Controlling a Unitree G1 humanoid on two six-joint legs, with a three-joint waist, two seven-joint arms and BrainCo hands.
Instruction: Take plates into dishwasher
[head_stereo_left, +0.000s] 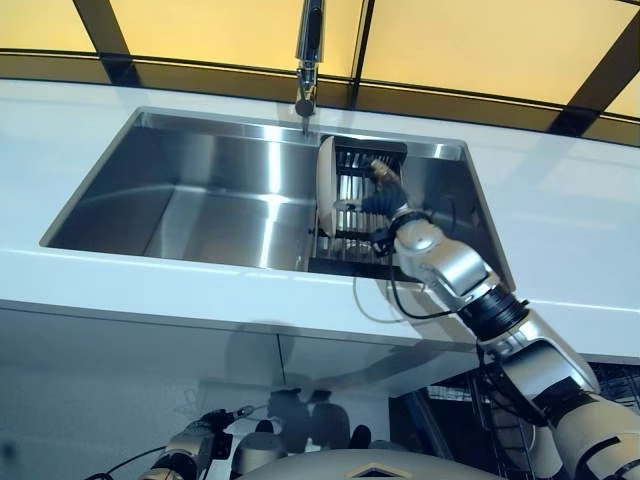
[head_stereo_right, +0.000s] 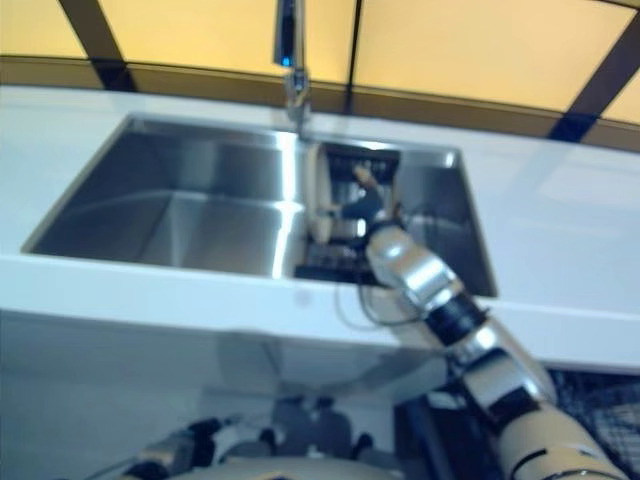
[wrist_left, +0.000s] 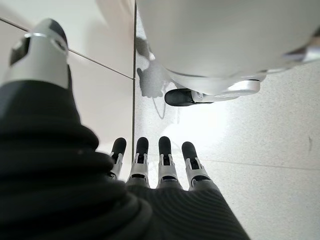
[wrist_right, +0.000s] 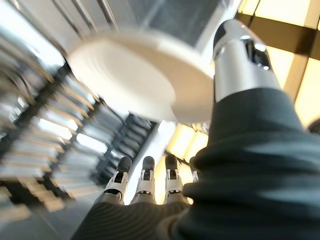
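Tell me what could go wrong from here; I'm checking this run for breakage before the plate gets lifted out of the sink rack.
1. The round white plate stands on edge in the dark slotted dish rack. The right hand is beside it with straight fingers, not curled round it, so a nudge might tip it into the stainless steel sink.
2. The chrome faucet stands behind the sink, beyond the plate; lifting too far back could strike it.
3. The left hand hangs in front of the cabinet, too far to help.
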